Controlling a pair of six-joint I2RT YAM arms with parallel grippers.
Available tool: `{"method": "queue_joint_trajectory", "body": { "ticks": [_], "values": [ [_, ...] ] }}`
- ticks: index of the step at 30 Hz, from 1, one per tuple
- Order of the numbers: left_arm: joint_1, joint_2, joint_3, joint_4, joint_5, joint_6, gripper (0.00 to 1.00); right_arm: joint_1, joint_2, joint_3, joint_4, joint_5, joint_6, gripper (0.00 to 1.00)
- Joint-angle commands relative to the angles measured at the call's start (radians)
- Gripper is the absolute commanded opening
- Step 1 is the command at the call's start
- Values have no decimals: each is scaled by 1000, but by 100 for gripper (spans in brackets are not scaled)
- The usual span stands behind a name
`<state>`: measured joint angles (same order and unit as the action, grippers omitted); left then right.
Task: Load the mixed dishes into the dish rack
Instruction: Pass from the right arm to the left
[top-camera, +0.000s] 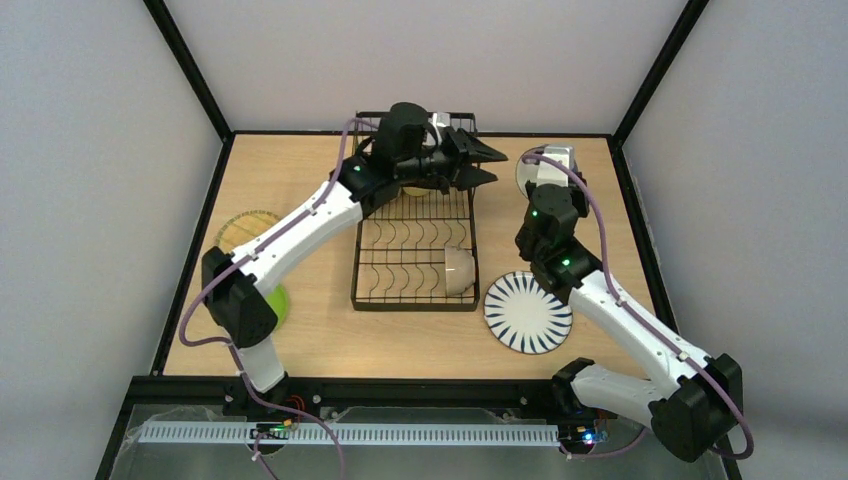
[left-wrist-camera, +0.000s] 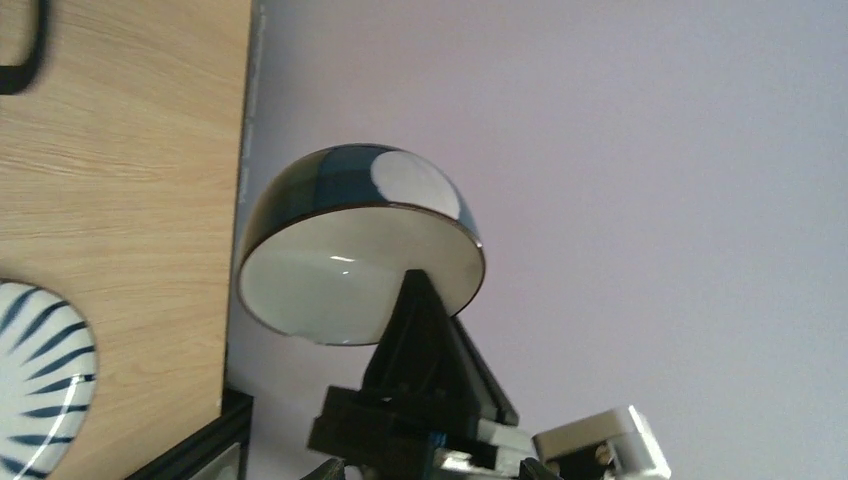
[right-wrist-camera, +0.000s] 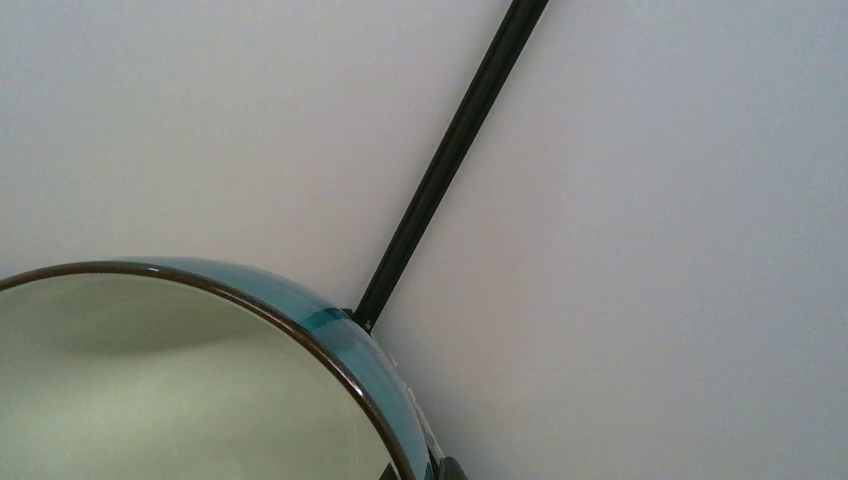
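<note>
The black wire dish rack (top-camera: 415, 240) stands mid-table with a beige mug (top-camera: 458, 270) lying at its near right corner. My left gripper (top-camera: 498, 167) hangs open over the rack's far right end, holding nothing and pointing right. Just to its right, my right gripper (right-wrist-camera: 445, 470) is shut on the rim of the blue-white bowl (top-camera: 530, 172), lifted off the table. In the left wrist view the bowl (left-wrist-camera: 340, 280) shows its pale inside, with a black finger (left-wrist-camera: 420, 340) across its rim. The striped plate (top-camera: 527, 312) lies right of the rack.
A yellow woven plate (top-camera: 245, 230) lies at the left side, and a lime-green plate (top-camera: 280, 300) sits near it, mostly hidden under the left arm. A white (top-camera: 440, 122) part of my left gripper shows over the rack's far end. Black frame posts stand at the table's edges.
</note>
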<state>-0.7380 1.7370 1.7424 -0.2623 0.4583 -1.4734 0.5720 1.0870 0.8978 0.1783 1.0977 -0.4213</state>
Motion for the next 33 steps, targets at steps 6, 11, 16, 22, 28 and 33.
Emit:
{"method": "queue_joint_trajectory", "body": {
  "ticks": [6, 11, 16, 22, 28, 33],
  "values": [
    [-66, 149, 187, -23, -23, -110, 98, 26, -48, -28, 235, 3, -133, 0],
    [-75, 215, 275, -40, -36, -124, 97, 38, -58, -30, 249, -18, -152, 0],
    [-75, 260, 339, -47, -55, -135, 97, 56, -58, -33, 263, -19, -176, 0],
    [-72, 269, 353, -28, -77, -140, 97, 59, -75, -51, 258, -20, -181, 0],
    [-69, 276, 385, -34, -86, -133, 97, 60, -85, -65, 241, -24, -169, 0],
    [-69, 302, 414, -41, -81, -133, 97, 81, -84, -62, 244, -33, -185, 0]
  ]
}}
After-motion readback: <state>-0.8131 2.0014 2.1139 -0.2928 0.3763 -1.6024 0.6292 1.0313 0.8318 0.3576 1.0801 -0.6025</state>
